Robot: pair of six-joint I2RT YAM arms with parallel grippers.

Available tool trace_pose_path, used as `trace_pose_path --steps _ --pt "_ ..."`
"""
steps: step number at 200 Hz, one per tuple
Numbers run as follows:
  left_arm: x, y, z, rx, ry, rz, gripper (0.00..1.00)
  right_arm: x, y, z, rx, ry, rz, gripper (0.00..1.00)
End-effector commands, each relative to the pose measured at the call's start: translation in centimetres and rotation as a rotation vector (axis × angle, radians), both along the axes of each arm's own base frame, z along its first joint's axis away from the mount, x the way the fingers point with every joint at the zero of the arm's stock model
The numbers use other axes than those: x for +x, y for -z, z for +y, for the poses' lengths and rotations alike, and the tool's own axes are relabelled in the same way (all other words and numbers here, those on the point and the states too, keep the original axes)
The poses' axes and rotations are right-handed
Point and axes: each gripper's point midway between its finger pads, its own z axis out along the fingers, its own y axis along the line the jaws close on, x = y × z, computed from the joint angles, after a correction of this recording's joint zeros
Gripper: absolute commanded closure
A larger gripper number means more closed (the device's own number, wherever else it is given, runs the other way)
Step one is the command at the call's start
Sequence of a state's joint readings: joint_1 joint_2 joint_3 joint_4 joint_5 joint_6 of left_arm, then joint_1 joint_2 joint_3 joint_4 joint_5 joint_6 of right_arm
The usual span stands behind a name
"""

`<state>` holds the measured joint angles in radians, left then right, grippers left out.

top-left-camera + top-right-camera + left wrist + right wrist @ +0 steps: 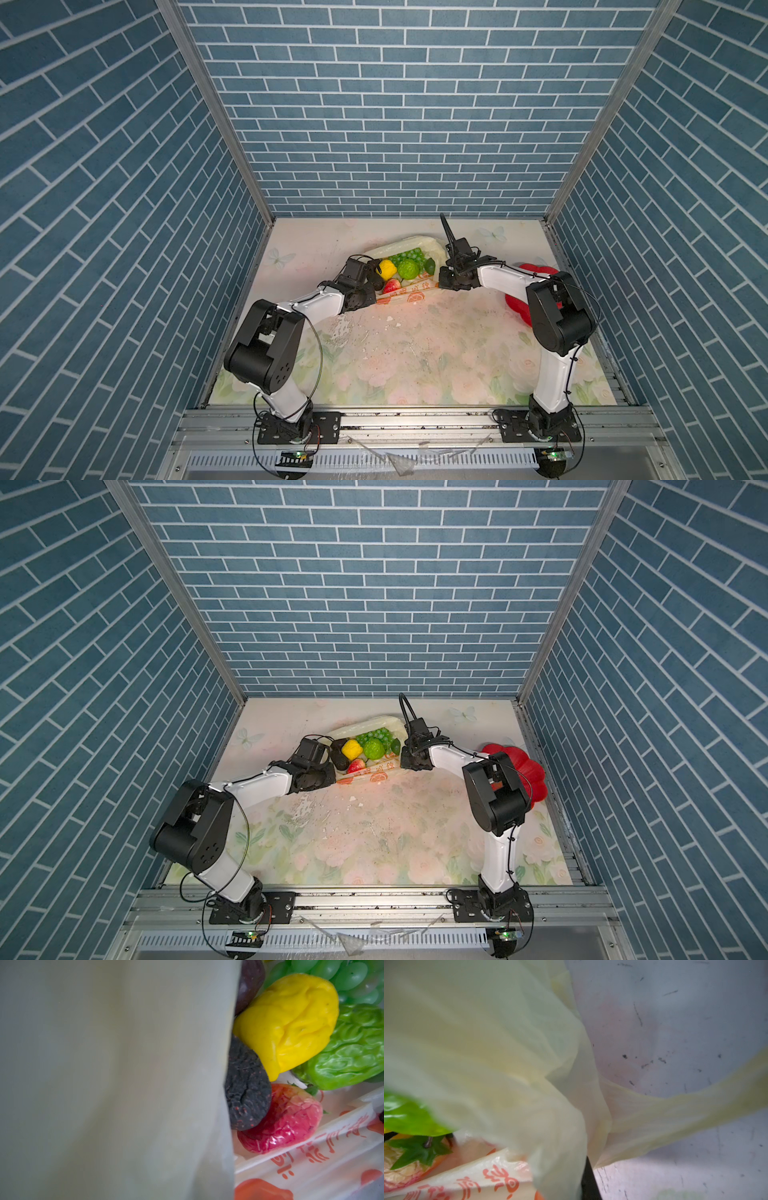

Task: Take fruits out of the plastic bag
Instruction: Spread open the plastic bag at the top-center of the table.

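Both gripping plastic bag [397,248] | left claw [371,277] | right claw [447,266] | fruits [407,269] inside

The plastic bag [390,249] is pale yellow with orange prints. The lemon [387,269] is yellow, the grape bunch [409,254] and bumpy fruit [408,270] green, the strawberry [392,286] red, the avocado-like piece [245,1088] dark brown. The bench [415,353] shows pastel flowers.

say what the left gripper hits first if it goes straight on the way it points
Likely the plastic bag film right before the left gripper, then the dark brown fruit; depth unclear.
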<state>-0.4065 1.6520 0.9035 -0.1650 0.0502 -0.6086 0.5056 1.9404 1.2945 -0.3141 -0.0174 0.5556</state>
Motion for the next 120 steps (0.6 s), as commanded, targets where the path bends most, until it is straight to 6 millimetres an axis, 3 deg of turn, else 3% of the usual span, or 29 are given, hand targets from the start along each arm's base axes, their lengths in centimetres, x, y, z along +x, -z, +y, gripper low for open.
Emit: trace_pose_path --steps 1,35,64,98,120 --pt "0.5 -0.1 0.1 0.03 0.012 0.0 0.94 0.9 -1.7 -4.3 -0.081 0.141 -0.041 1.0" --pt "0.5 0.4 -0.4 0.027 0.022 0.007 0.94 0.7 -0.7 -3.6 -0.043 0.128 -0.01 1.0" --pt "0.4 0.4 -0.6 0.026 0.038 0.006 0.94 0.9 -1.7 -3.4 -0.034 0.118 -0.021 0.99" --pt "0.0 0.3 -1.0 0.022 0.063 -0.006 0.94 -0.5 -4.6 -3.5 -0.022 0.045 -0.025 0.66" --pt "0.0 0.0 -1.4 0.017 0.074 -0.023 0.93 -2.7 -6.5 -5.3 -0.051 0.022 -0.01 0.43"
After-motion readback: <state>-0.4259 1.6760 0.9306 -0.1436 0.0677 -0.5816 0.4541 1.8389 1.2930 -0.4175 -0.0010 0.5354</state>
